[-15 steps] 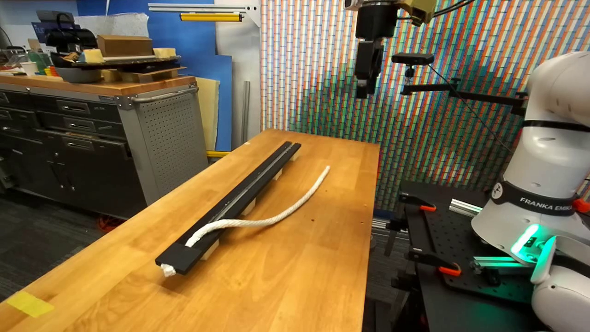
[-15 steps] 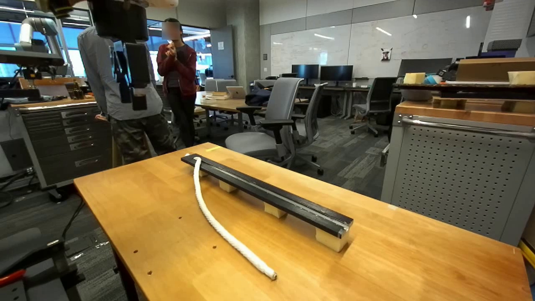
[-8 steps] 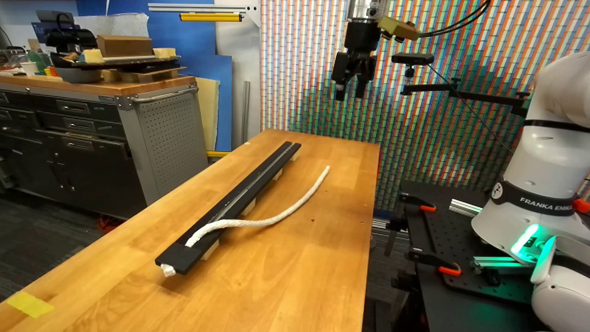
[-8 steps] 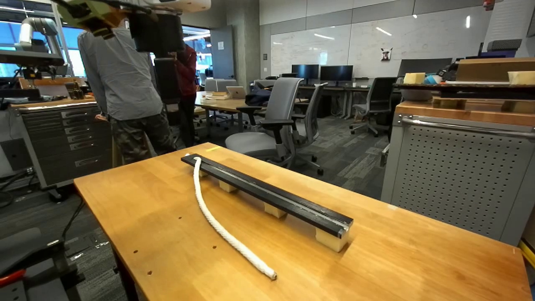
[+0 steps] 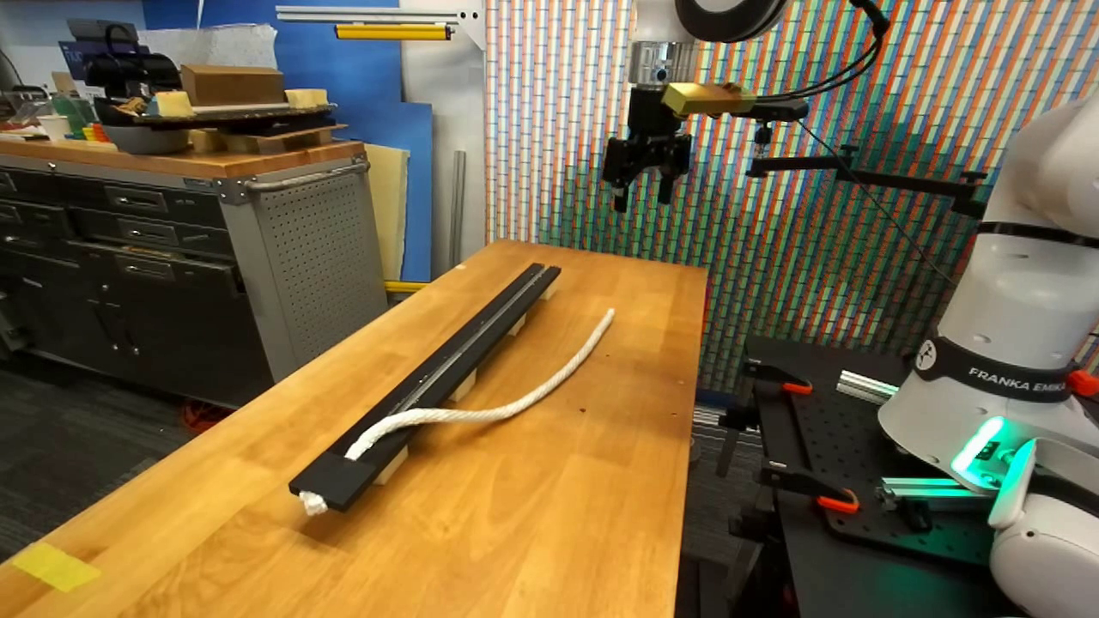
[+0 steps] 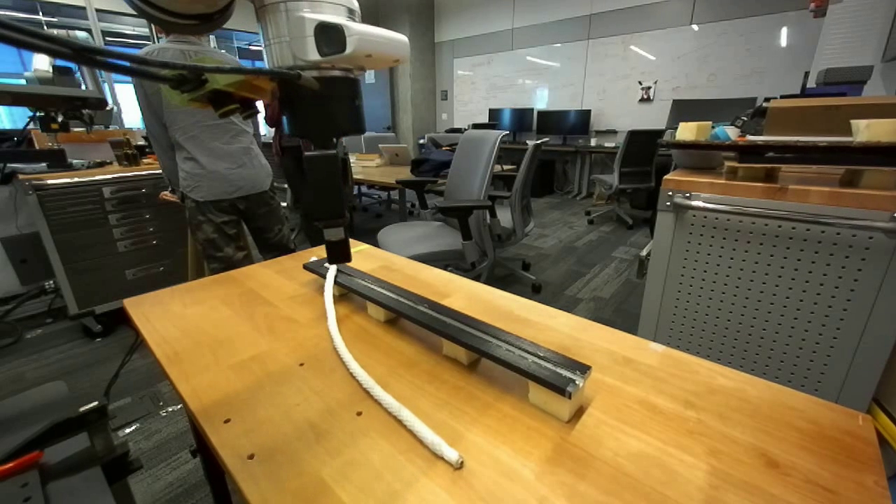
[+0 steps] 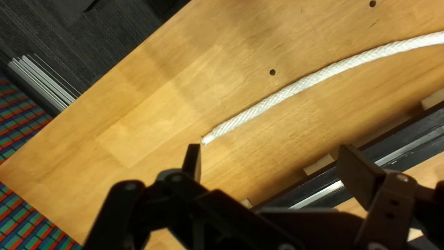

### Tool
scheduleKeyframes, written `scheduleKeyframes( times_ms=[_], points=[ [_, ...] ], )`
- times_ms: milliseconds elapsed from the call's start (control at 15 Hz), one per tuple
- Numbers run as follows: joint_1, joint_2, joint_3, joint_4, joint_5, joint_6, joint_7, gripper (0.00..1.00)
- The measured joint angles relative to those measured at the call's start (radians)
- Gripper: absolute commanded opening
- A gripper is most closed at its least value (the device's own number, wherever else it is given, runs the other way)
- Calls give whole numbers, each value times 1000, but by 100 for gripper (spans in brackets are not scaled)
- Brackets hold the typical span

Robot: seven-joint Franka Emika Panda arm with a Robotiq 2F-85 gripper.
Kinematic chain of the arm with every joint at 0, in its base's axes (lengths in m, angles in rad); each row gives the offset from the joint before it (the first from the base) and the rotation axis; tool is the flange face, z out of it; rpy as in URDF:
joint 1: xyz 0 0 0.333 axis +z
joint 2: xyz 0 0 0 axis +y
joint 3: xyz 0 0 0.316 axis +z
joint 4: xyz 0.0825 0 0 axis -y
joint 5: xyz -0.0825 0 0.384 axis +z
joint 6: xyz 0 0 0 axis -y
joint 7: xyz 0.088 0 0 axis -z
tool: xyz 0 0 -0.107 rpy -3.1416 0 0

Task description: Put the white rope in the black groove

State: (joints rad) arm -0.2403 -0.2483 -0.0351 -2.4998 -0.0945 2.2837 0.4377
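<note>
Claw [image 5: 642, 197] is coming down, fingers [image 7: 359, 175] sitting wide apart
It's hanging lower over the counter [image 5: 601, 489] than half a second ago, rope [image 7: 295, 88] and groove [image 6: 448, 317] staying put. The groove is sitting on blocks [image 6: 555, 401], and one finger is hiding part of it in the wrist view. Rope's lying below the claw, one end resting in the groove, the rest curving across the counter, its loose tip showing just beside the other finger there.
</note>
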Motion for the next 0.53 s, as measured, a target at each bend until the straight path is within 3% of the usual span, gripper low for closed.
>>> scheduleKeyframes(
  times_ms=[533],
  points=[
    [8, 31, -6, 22, 20, -3, 0, 100]
  ],
)
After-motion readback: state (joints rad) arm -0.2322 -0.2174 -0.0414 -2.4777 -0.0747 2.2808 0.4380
